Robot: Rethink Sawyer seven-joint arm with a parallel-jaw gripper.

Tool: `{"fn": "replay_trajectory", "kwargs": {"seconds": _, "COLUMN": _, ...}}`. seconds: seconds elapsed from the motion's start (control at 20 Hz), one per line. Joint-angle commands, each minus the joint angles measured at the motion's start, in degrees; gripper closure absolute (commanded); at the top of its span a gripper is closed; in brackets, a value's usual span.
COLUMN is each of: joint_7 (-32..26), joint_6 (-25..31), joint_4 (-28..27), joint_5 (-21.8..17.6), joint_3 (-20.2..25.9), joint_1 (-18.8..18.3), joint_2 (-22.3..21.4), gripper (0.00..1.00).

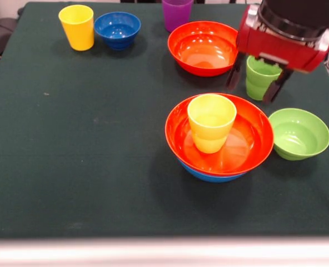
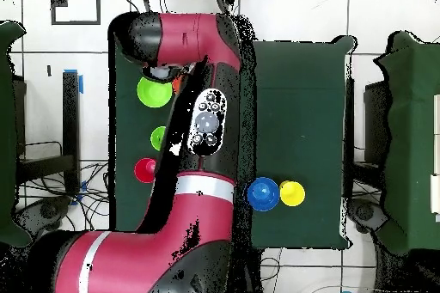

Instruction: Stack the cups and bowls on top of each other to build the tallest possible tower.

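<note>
Gripper (image 1: 259, 84) in the air above the table, jaws spread.

Lime cup is standing upright, long axis vertical, not yet pinched. Tower (image 1: 219, 139) (blue bowl, orange-red bowl, yellow-orange cup (image 1: 211, 122)) is sitting near, at about 7 o'clock from the gripper in the front view. Green bowl (image 1: 299, 133) is lying at 5 o'clock. Likely next: lowering to a cup.

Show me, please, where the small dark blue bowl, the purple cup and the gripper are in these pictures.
small dark blue bowl (image 1: 117, 29): front view, on its inside floor.
purple cup (image 1: 177, 14): front view, on its outer wall.
gripper (image 1: 259, 83): front view, midway between the fingertips, in the air above the table.
</note>
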Motion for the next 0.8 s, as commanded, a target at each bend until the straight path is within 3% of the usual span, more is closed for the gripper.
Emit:
{"fn": "replay_trajectory", "kwargs": {"seconds": 0.05, "joint_7": 10.67, "joint_6": 5.51, "joint_4": 12.66, "joint_5": 1.89, "joint_3": 2.62, "joint_1": 2.41, "joint_2": -3.57, "gripper": 0.0}}
{"fn": "replay_trajectory", "kwargs": {"seconds": 0.4, "joint_7": 14.6, "joint_6": 2.67, "joint_4": 20.65, "joint_5": 4.88, "joint_3": 1.11, "joint_1": 4.9, "joint_2": -6.9, "gripper": 0.0}}
{"fn": "replay_trajectory", "kwargs": {"seconds": 0.8, "joint_7": 16.77, "joint_6": -4.29, "joint_4": 29.4, "joint_5": 8.06, "joint_3": 0.36, "joint_1": 7.0, "joint_2": -9.2, "gripper": 0.0}}
